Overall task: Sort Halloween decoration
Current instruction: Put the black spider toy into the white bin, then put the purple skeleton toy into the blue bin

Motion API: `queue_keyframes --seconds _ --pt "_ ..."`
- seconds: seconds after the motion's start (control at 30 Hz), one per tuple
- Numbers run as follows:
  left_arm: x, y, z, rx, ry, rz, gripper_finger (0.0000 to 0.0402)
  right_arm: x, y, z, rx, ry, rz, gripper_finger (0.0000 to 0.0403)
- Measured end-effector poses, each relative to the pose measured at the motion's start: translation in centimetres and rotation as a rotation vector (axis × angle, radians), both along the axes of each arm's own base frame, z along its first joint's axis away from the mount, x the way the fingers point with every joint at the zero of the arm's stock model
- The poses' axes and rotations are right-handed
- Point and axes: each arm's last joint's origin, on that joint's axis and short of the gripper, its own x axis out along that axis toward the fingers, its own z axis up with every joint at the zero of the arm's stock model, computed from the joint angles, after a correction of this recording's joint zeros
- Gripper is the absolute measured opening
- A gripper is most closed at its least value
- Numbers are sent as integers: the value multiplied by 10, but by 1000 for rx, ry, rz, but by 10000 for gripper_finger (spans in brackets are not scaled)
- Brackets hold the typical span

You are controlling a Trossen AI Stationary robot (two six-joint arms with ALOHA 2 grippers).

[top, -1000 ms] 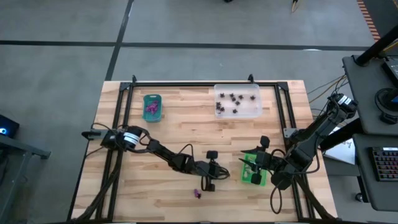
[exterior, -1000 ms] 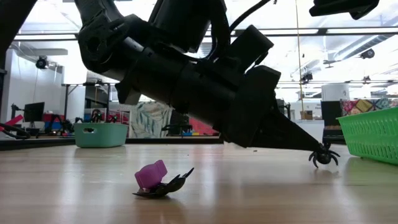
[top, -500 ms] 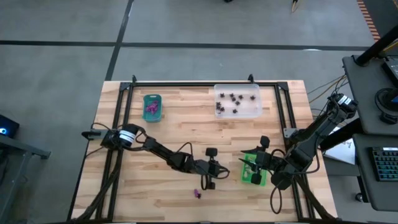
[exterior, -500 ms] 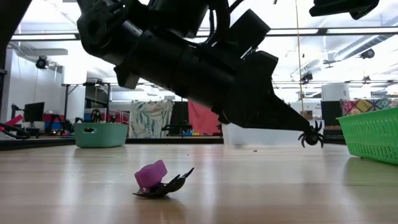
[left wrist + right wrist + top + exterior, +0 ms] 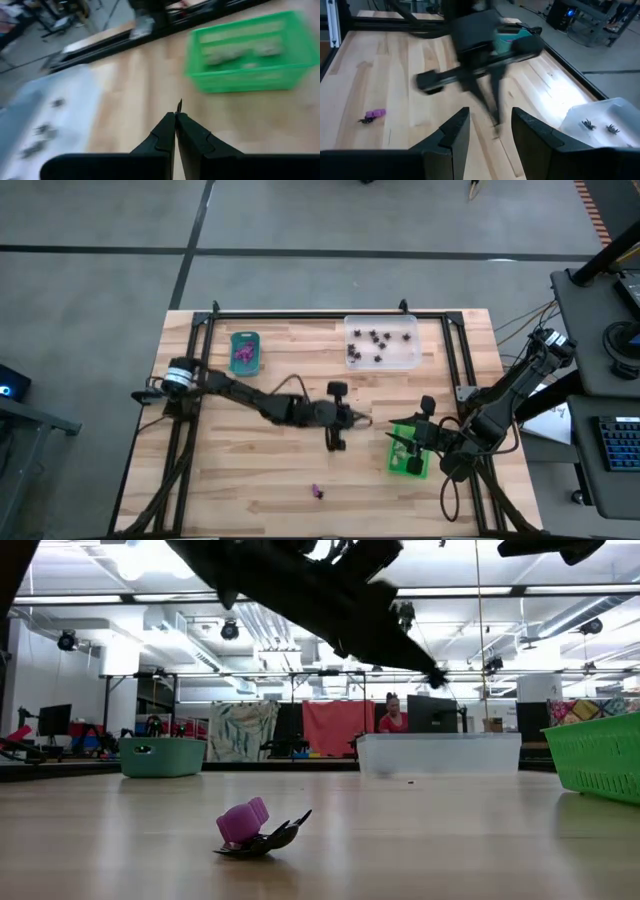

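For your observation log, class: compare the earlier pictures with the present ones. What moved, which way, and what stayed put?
The left hand, shut on a tiny black spider, rose off the table and swung away from the front edge toward the clear tray. The purple trinket, the teal tray, the green tray and the right hand over it stayed put.

I see a teal tray (image 5: 245, 352); a clear tray (image 5: 382, 342) of black trinkets (image 5: 376, 337); a bright green tray (image 5: 408, 452); a purple-and-black trinket (image 5: 252, 829); pale striped wood tabletop (image 5: 290, 470).
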Motion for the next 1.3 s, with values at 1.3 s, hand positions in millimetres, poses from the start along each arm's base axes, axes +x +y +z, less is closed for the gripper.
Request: queue_keyframes --seconds 1.3 --pt "20 204 16 -163 86 485 61 -1 -2 3 -45 -24 -28 137"
